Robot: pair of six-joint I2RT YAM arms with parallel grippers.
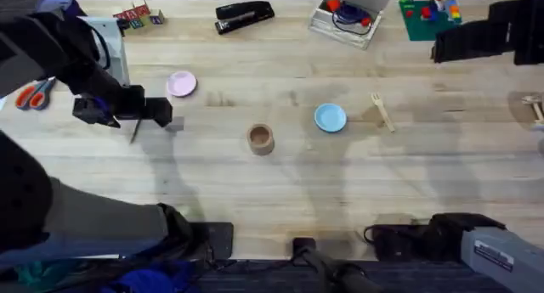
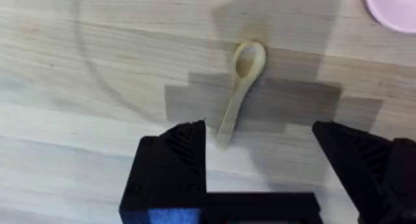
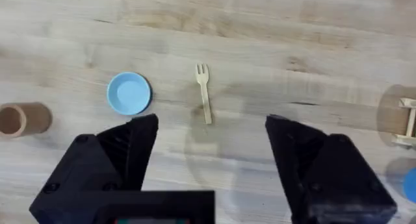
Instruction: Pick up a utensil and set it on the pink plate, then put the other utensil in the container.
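Closest to the left wrist camera, the left gripper (image 2: 260, 156) hangs above the wooden table (image 1: 280, 178) with its two black fingers (image 2: 172, 162) spread wide apart and holding nothing. A small wooden spoon (image 2: 239, 87) lies flat on the table just beyond the fingertips, its handle end reaching toward the gap between them, nearer one finger, and its bowl pointing away. The fingers do not touch the spoon. The pink plate (image 2: 393, 6) sits further out, past the spoon and off to one side of the fingers. In the overhead view, the left gripper (image 1: 149, 115) hovers just beside the pink plate (image 1: 181, 84). The right gripper (image 3: 211, 152) is likewise open and empty. The wooden fork (image 3: 204, 93) lies on the table ahead of the gap between its fingers, well clear of them, tines pointing away. A light blue plate (image 3: 129, 93) rests beside the fork, and the tan-brown container (image 3: 23, 118) stands upright to the left of that plate, well apart from the fingers. From overhead, the container (image 1: 260, 138) stands between the two plates, with the fork (image 1: 382, 111) beyond the blue plate (image 1: 330, 117).
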